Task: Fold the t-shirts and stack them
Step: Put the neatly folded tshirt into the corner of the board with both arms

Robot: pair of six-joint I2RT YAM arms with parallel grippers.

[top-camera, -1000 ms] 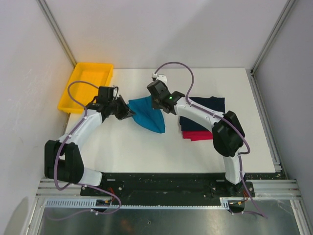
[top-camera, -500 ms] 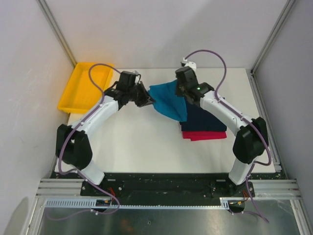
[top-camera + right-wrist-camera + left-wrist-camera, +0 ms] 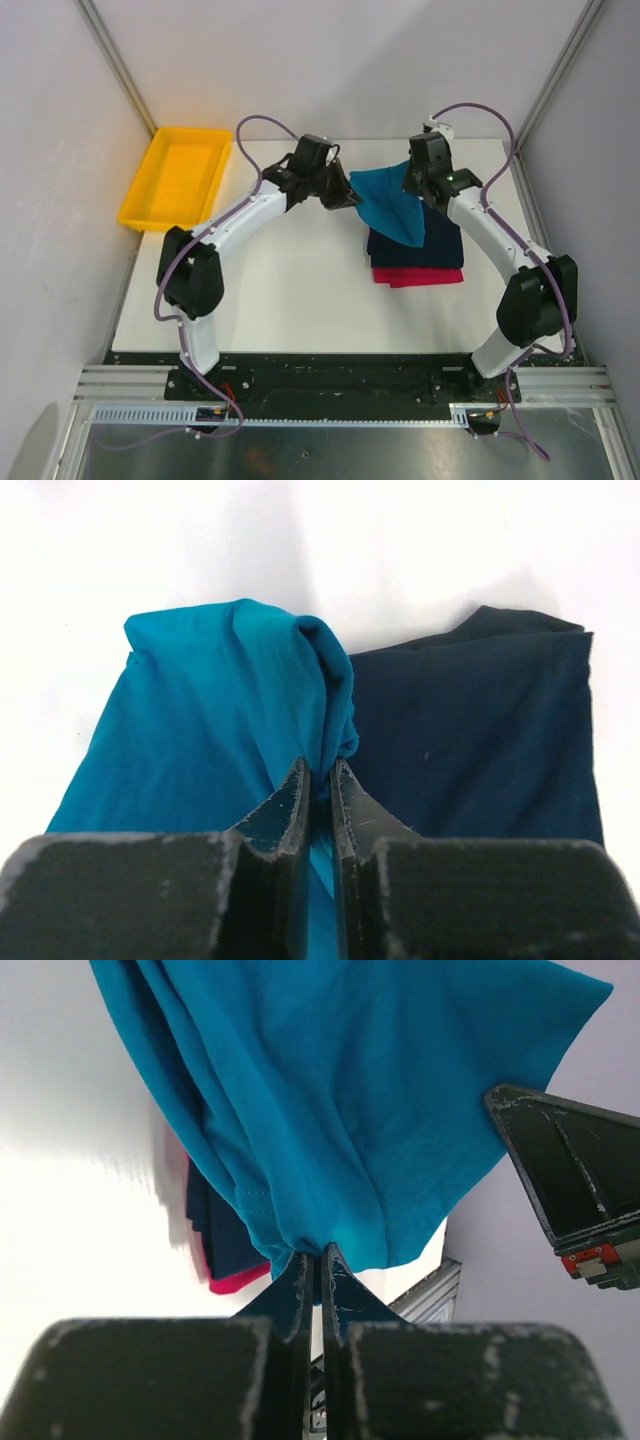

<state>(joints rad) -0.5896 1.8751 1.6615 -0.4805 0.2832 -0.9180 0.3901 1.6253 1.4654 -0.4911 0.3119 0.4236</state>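
**White tabletop [image 3: 280, 290], teal-blue t-shirt [image 3: 392, 205] in the air: how the stacking may fail**

Near the right edge of the tabletop lies a stack of 2 folded shirts. The dark navy t-shirt [image 3: 442, 245] is on top of the red-pink t-shirt [image 3: 415, 277], whose edge shows at the near side. Above the far part of this stack the teal-blue t-shirt hangs between the 2 hands. The left hand [image 3: 318, 1257] is pinched together on a bunched bit of the teal cloth. The right hand [image 3: 320, 772] is clamped on a fold of it too. The cloth sags between them and 1 point droops over the navy shirt; whether it touches I cannot tell.

I judge the main risk to be a crooked landing. The shirt hangs as a loose triangle, not as a flat rectangle. Lowered like this, it may land wrinkled or half off the stack, toward the middle of the tabletop. Each grip takes only a small pinch, so a pull apart could let 1 corner slip free. Dragging the teal cloth could also shift the navy shirt below.
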